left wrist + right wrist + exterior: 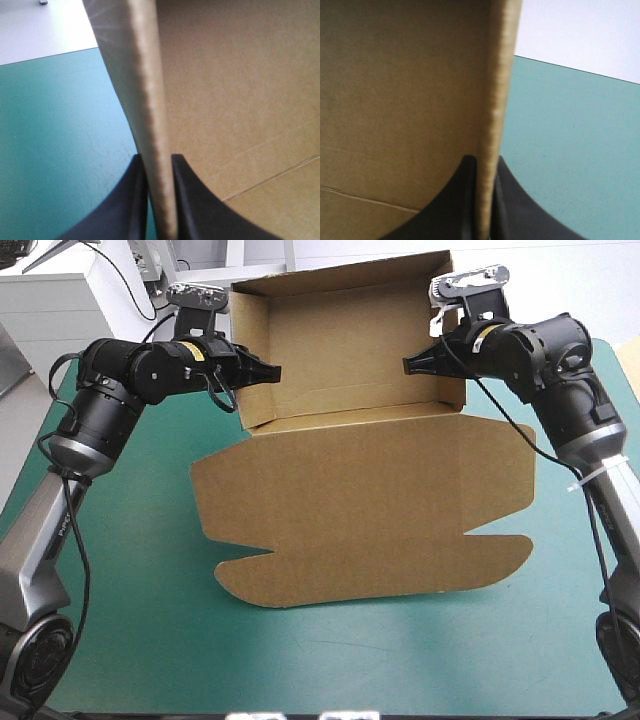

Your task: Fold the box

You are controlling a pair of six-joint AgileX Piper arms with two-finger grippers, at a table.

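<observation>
While the brown box (360, 490) is held up above the teal-green worktop (150, 620), its far walls raised and its lid flat toward the near edge, the left hand (272, 371) and right hand (410, 364) pinch its side walls. In the left wrist view, black fingers (132, 200) clamp the wall's edge. In the right wrist view, the fingers likewise clamp the opposite wall.

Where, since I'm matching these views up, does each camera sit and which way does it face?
High view: above and behind the robot, facing forward and down on the box and teal-green cover; shows both arms, left gripper, right gripper.
Left wrist view: above that wrist, along its fingers, which pinch the left wall edge-on.
Right wrist view: likewise, fingers pinching the right wall.
Shared: box and cover, everywhere.
</observation>
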